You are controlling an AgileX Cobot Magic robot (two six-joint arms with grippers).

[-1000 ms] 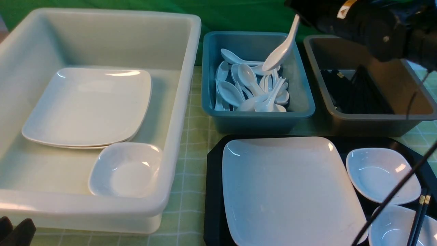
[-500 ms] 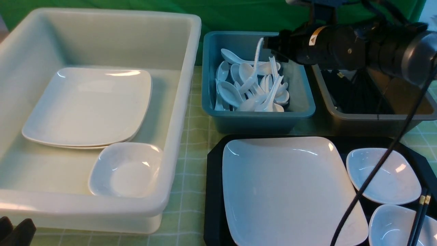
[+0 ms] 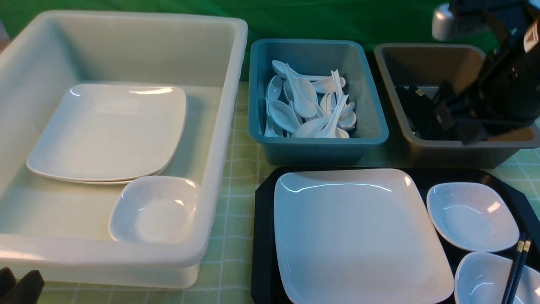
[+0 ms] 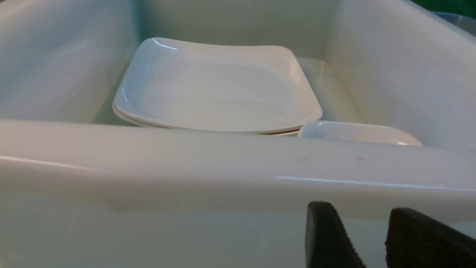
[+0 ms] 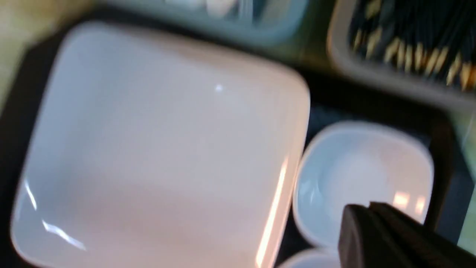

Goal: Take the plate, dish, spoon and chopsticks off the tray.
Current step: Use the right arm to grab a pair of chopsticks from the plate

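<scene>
The black tray point(image 3: 263, 236) at the front right carries the large white plate point(image 3: 358, 236), two small white dishes point(image 3: 472, 215) point(image 3: 485, 280) and the black chopsticks point(image 3: 517, 266), which rest across the nearer dish. A white spoon point(image 3: 300, 97) lies on top of the pile in the teal bin. My right arm point(image 3: 502, 93) hangs over the grey bin. In its wrist view the right gripper point(image 5: 368, 212) is shut and empty, above a small dish point(image 5: 357, 167) beside the plate point(image 5: 160, 149). The left gripper point(image 4: 366, 223) stands open and empty, low against the white tub's near wall.
A big white tub point(image 3: 228, 126) on the left holds two stacked plates point(image 3: 109, 131) and a small dish point(image 3: 156, 209). Behind the tray stand the teal bin point(image 3: 371, 105) with several spoons and the grey bin point(image 3: 422, 147) with black chopsticks point(image 3: 422, 109).
The right gripper let the spoon go over the teal bin, and it now lies on the pile. The arm swung right over the grey bin and its jaws closed. The left arm stayed still.
</scene>
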